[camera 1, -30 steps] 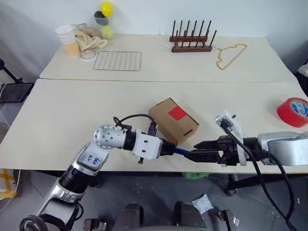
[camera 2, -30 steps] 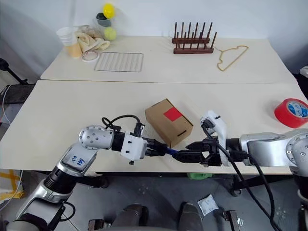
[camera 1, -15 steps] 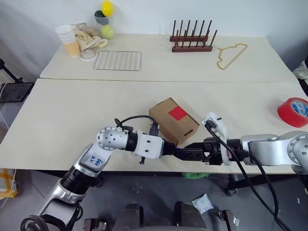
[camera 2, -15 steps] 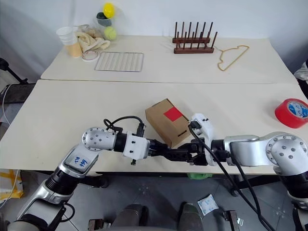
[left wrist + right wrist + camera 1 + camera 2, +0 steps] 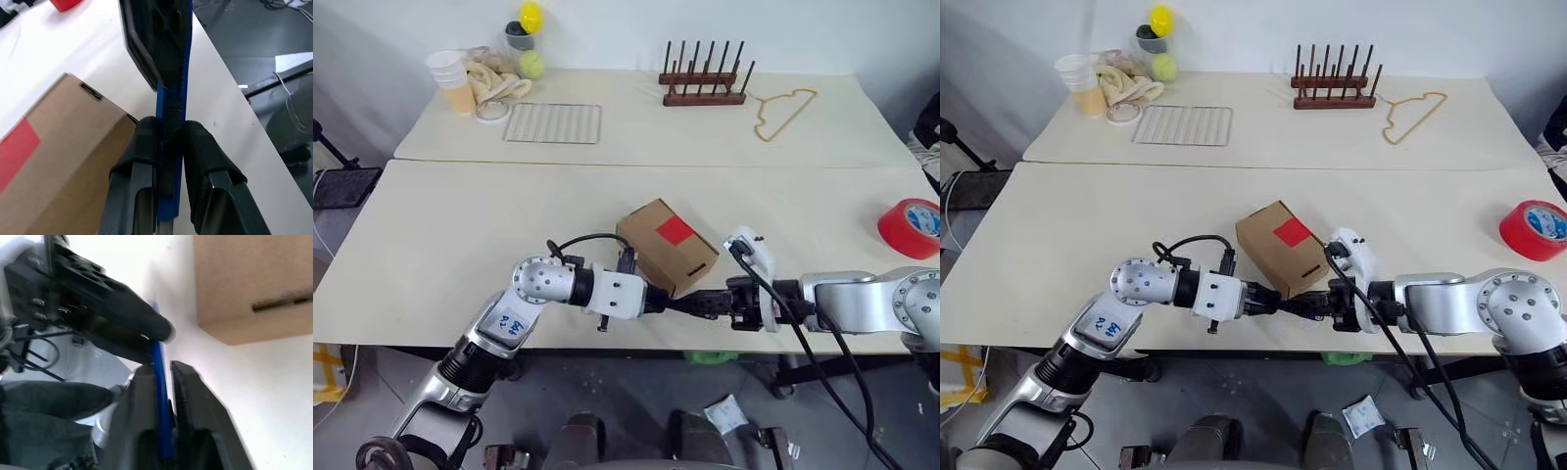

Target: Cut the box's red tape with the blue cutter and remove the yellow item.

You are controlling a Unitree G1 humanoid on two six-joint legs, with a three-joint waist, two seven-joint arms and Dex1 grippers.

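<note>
Two end effectors meet over the near edge of your counter (image 5: 431,245), both pinching the cutter (image 5: 172,117). Your left end effector (image 5: 166,132) has its fingers (image 5: 144,142) pressed onto the cutter's blue body, one on each side. Just beyond it sits the box (image 5: 666,245), closed, with the red tape (image 5: 674,231) on its upper face. You can see the box's slotted end wall close beside the left end effector's tips in the left wrist view. Your right end effector (image 5: 161,369) faces the left one head-on and clamps the cutter's other end between its fingers (image 5: 188,382); the two sets of tips are nearly touching. The box lies just past that meeting point, apart from the right end effector. Well off to the right end effector's outer side, near the counter edge, lies a red roll (image 5: 911,227).
</note>
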